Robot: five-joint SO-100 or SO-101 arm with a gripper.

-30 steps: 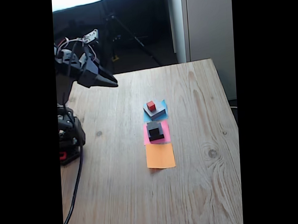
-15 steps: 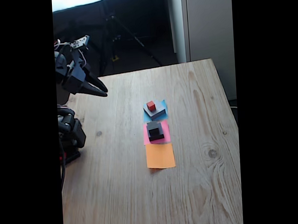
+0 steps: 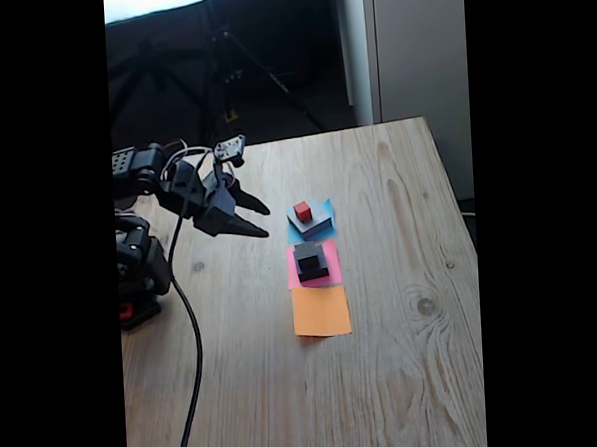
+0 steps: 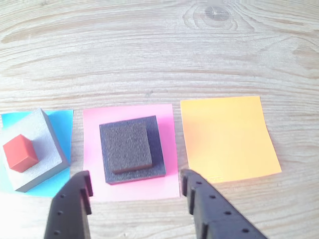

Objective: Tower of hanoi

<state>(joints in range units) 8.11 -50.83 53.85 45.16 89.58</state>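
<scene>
On the pale wooden table (image 3: 387, 379) the black two-finger gripper (image 4: 135, 186), a second ago raised far back, has swung in low with its jaws spread. Just ahead of it sits the small black foam cube (image 4: 130, 146) on the medium black foam block (image 4: 158, 158), on pink paper (image 4: 92, 149). The red cube (image 4: 20, 153) on the grey slab (image 4: 50, 144) lies to its left in the wrist view. It looks poised to take the small cube.

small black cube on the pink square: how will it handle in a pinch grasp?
The small black cube has a grainy, foam-like surface, so it is probably light, grippy and slightly squashy. Its flat faces should not roll. It rests loose on the medium black block, which may shift if nudged. The hand is open, still short of that stack.
</scene>
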